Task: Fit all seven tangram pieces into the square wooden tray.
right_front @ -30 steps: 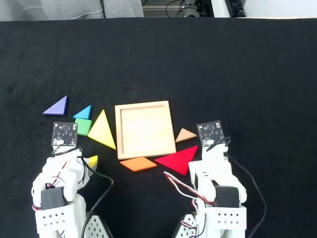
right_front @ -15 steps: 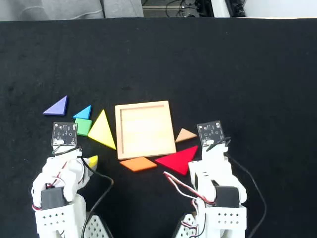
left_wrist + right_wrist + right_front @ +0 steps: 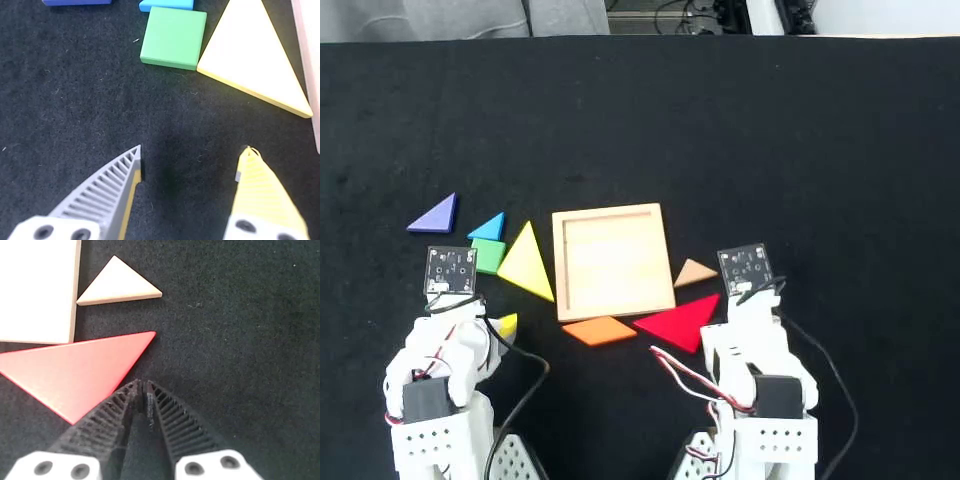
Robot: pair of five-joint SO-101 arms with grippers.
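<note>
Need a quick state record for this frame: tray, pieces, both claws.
tray: square wooden tray, empty
left of tray: purple triangle, blue triangle, green square, large yellow triangle
arm side of tray: orange parallelogram, large red triangle
right of tray: tan wooden triangle
left claw: open, over black cloth
right claw: shut, beside large red triangle
pieces placed: none

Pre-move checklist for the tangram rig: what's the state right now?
1. Tray empty: ok.
2. All seven pieces lying on the table, outside the tray: ok. They are the purple triangle, blue triangle, green square, yellow triangle, orange parallelogram, red triangle and tan triangle.
3. Left gripper open and empty: ok.
4. Right gripper open for a grasp: not ok, shut.
5. Red triangle clear of the tray corner: cannot tell.
</note>
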